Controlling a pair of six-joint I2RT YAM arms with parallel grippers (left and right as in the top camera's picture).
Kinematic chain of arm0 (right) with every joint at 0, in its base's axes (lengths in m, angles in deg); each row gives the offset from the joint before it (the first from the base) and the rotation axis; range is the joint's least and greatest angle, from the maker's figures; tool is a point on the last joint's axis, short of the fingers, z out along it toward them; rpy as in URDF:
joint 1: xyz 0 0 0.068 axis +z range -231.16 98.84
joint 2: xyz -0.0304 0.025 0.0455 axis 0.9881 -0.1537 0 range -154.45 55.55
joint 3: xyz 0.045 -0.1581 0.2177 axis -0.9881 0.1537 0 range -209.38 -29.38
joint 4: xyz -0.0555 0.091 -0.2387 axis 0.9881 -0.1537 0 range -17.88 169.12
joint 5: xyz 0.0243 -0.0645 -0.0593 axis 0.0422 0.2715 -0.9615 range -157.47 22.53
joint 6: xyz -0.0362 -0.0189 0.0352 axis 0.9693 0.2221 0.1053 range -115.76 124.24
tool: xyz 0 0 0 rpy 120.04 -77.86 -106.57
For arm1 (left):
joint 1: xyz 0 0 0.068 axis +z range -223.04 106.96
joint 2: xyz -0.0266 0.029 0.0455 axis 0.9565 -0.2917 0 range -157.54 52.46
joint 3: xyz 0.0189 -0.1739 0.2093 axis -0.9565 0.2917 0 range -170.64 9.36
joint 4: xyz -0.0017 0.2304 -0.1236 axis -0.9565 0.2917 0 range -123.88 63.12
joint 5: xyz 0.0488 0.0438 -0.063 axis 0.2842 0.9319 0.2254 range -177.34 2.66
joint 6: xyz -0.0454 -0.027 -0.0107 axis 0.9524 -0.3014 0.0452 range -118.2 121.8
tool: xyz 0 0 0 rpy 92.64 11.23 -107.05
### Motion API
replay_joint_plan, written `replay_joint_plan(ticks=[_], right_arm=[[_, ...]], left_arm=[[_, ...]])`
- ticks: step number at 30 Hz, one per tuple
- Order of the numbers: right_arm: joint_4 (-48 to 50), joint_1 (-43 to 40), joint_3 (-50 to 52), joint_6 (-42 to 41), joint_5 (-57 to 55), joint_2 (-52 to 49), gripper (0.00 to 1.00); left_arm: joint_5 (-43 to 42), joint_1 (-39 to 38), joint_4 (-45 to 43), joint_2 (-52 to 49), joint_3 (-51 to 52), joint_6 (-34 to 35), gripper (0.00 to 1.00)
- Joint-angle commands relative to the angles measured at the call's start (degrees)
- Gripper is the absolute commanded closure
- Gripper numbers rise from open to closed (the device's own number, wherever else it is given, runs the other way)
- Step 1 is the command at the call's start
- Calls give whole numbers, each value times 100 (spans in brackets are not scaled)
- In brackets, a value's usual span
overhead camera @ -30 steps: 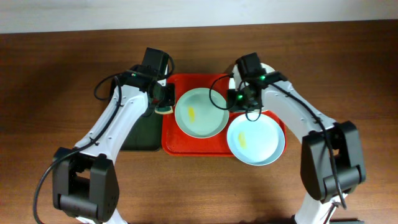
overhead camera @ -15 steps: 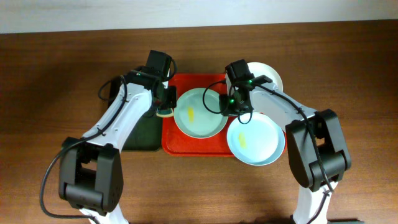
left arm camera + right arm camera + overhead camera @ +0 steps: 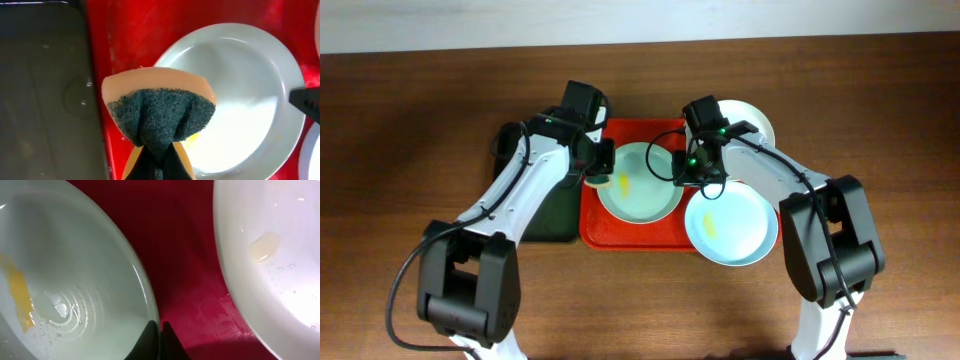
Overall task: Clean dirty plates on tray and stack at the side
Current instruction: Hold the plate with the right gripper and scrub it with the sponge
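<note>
A pale blue-green plate (image 3: 642, 185) with a yellow smear lies on the red tray (image 3: 595, 232). My left gripper (image 3: 600, 172) is shut on an orange sponge with a dark green scouring side (image 3: 159, 112), held over the plate's left rim (image 3: 240, 75). My right gripper (image 3: 688, 172) is shut on this plate's right rim (image 3: 75, 270), its fingertips (image 3: 156, 329) pinching the edge. A second pale blue plate (image 3: 732, 228) with a yellow smear overlaps the tray's front edge and shows in the right wrist view (image 3: 270, 255). A white plate (image 3: 756, 120) sits on the tray's back right corner, partly hidden by my right arm.
A dark green tray (image 3: 548, 215) lies against the red tray's left side, under my left arm; it also shows in the left wrist view (image 3: 45, 95). The brown wooden table (image 3: 400, 150) extends around both trays.
My right gripper moved left from beside the white plate onto the middle plate's right rim. My left gripper carried the sponge right, over that plate's left rim.
</note>
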Motion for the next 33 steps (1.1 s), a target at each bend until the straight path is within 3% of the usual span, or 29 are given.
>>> replay_joint_plan(ticks=[1, 20, 29, 33], right_arm=[[-61, 17, -76, -192, 57, -35, 96], [-199, 22, -76, -431, 120, -35, 96], [-286, 22, -76, -431, 160, -37, 96], [-341, 22, -76, -431, 160, -37, 96]], left_arm=[[-164, -199, -61, -232, -101, -57, 100], [-166, -498, -507, -1259, -98, 433, 100], [-1458, -636, -573, -1611, -138, 404, 100], [-1641, -577, -551, -1602, -391, 402, 100]])
